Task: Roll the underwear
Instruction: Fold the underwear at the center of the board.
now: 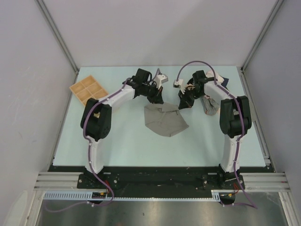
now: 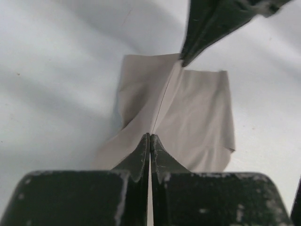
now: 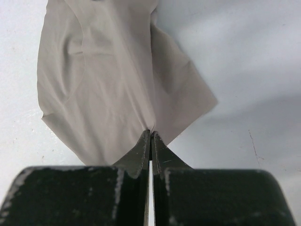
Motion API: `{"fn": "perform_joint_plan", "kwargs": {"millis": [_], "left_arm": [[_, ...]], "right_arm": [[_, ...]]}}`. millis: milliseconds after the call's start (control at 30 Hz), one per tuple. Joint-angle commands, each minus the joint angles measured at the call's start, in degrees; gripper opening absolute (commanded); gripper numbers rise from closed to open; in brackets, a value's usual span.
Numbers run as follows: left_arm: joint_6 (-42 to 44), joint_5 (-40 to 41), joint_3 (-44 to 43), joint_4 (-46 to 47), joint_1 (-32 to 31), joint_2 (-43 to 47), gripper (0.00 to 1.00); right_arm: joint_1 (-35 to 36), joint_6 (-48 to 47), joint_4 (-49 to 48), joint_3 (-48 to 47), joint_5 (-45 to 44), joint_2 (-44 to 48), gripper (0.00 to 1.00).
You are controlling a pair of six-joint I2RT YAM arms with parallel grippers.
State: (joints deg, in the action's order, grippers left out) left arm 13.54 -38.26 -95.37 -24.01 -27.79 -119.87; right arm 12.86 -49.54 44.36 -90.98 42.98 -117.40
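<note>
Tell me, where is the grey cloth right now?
In the top view, the underwear lies mid-table between the two arms, its far edge pinched by the left fingers and the right fingers.

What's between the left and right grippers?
Only the underwear, a ridge of it pinched by the left gripper and the right gripper; the left wrist view shows it.

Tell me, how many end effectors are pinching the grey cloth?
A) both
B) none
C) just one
A: the left end effector and the right end effector each have their fingers shut on an edge of the underwear.
</note>
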Motion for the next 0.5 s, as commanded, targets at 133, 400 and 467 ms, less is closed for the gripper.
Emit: {"fn": "perform_joint_plan", "kwargs": {"millis": [133, 400, 467], "left_arm": [[-0.9, -6.1, 9.7, 2.5, -1.8, 9.6, 0.01], [-4.4, -6.1, 17.0, 6.9, -4.8, 13.0, 0.01], [-6.0, -6.1, 18.6, 8.9, -5.3, 13.3, 0.00]], "right_arm": [[-1.1, -1.0, -0.1, 0.8, 1.9, 5.3, 0.00], [-1.2, -5.0, 1.4, 3.0, 2.7, 6.3, 0.00], [-1.2, -6.4, 2.2, 4.4, 2.5, 6.7, 0.00]]}}
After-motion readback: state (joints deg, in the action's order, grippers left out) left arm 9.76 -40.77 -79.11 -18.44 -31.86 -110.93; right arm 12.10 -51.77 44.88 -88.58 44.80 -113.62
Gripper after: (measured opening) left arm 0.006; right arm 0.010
